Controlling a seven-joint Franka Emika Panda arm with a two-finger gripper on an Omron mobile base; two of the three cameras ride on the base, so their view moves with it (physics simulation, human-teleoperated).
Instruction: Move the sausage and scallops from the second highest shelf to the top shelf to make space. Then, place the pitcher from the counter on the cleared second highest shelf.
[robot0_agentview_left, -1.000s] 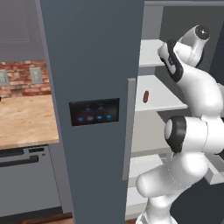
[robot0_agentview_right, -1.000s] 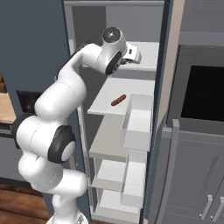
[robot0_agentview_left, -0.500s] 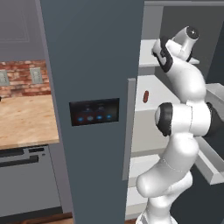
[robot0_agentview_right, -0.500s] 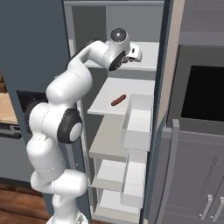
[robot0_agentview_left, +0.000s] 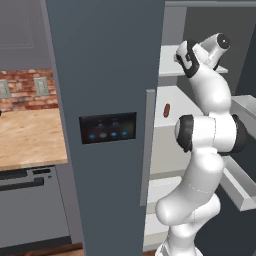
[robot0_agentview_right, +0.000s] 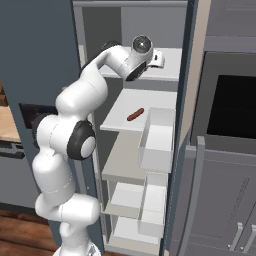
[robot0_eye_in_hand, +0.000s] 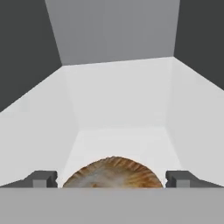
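Observation:
My gripper (robot0_agentview_right: 159, 59) reaches into the dark grey fridge just above the top shelf (robot0_agentview_right: 169, 73). In the hand view the gripper (robot0_eye_in_hand: 112, 179) is shut on the scallops (robot0_eye_in_hand: 113, 173), a tan, golden-brown ribbed lump held between the two finger tips over the pale top shelf (robot0_eye_in_hand: 122, 118). The sausage (robot0_agentview_right: 135, 115), a reddish-brown link, lies alone on the second highest shelf (robot0_agentview_right: 120, 122) below the hand, and appears as the sausage (robot0_agentview_left: 166, 110) past the door edge. The pitcher is out of view.
The closed left fridge door (robot0_agentview_left: 107, 100) with its dark panel stands between the wooden counter (robot0_agentview_left: 25, 137) and the open compartment. White door bins (robot0_agentview_right: 157, 142) hang at the right of the shelves. A dark oven (robot0_agentview_right: 230, 107) sits further right.
The arm has folded upward and the hand has pushed a little deeper over the top shelf with the scallops. The sausage has stayed put.

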